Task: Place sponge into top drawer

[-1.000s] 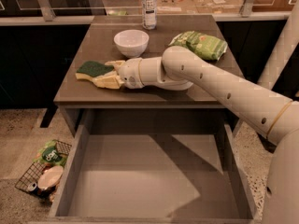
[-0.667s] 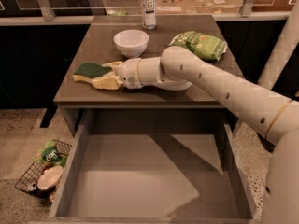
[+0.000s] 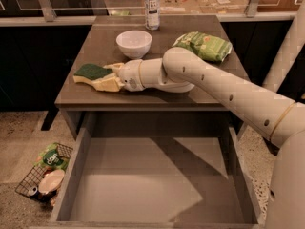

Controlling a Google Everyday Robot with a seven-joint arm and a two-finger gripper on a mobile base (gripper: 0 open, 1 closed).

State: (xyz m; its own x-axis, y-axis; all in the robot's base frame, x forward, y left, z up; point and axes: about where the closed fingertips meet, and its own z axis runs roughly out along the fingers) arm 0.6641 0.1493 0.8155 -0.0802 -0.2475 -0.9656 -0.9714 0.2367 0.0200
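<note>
The sponge [image 3: 90,72], dark green on top with a pale yellow base, lies on the left part of the brown table [image 3: 95,44]. My gripper [image 3: 108,76] reaches in from the right along the tabletop, its pale fingers [image 3: 106,84] set around the sponge's right end and touching it. The top drawer [image 3: 152,185] stands pulled out below the table's front edge, wide and shallow, with nothing in it.
A white bowl [image 3: 134,43], a clear bottle [image 3: 151,6] and a green snack bag [image 3: 205,45] stand behind my arm on the table. A wire basket [image 3: 45,175] with rubbish sits on the floor left of the drawer.
The sponge and my gripper have shifted a little to the left along the table. The drawer has not moved.
</note>
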